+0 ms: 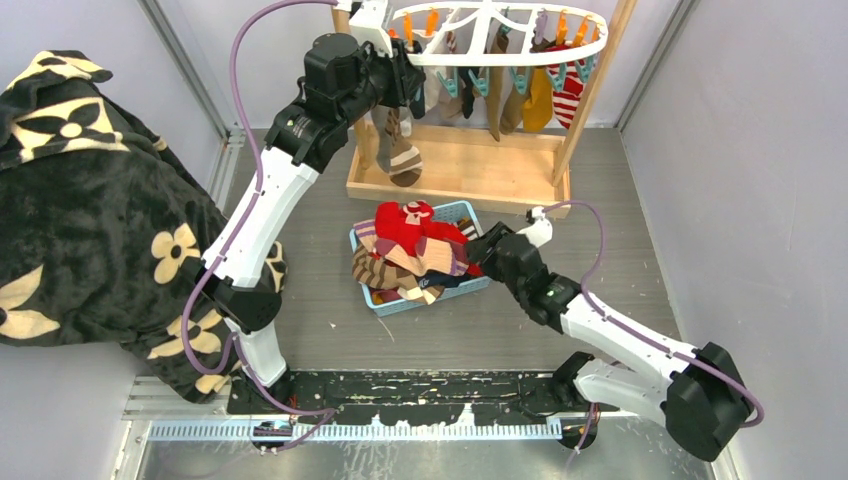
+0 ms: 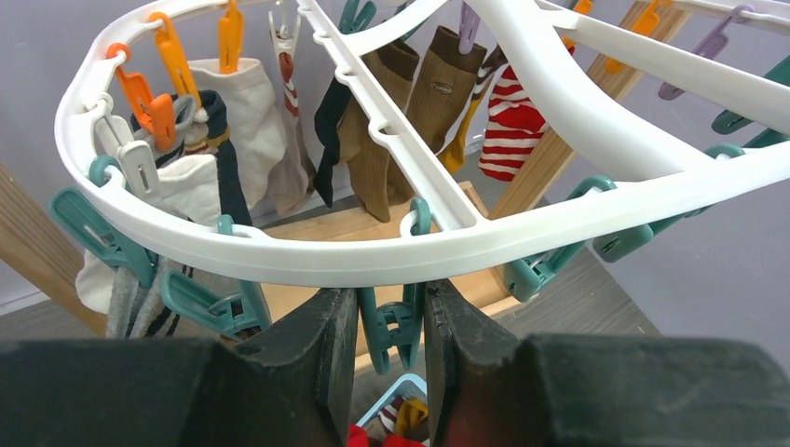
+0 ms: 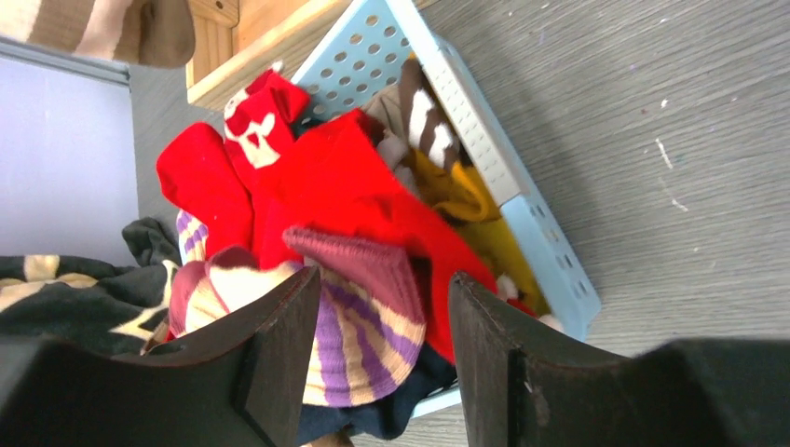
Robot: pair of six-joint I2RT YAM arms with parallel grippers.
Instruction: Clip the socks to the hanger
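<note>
We find the hanger (image 1: 500, 40) beyond the blue basket (image 3: 550, 270) and above it, on the wooden stand (image 1: 455, 170), with several socks already clipped. The loose socks (image 1: 415, 250) lie heaped in the basket. The right gripper (image 3: 384, 279) hovers at the basket's right rim, fingers apart and empty. A purple-striped sock (image 3: 363, 326) sits directly below the gap and seems to lie across it. This arm is the nearer. The left gripper (image 2: 390, 296), beyond the basket, is clamped on a teal clip (image 2: 371, 326). A small label (image 2: 441, 88) on a hung brown sock (image 2: 433, 130) is illegible.
</note>
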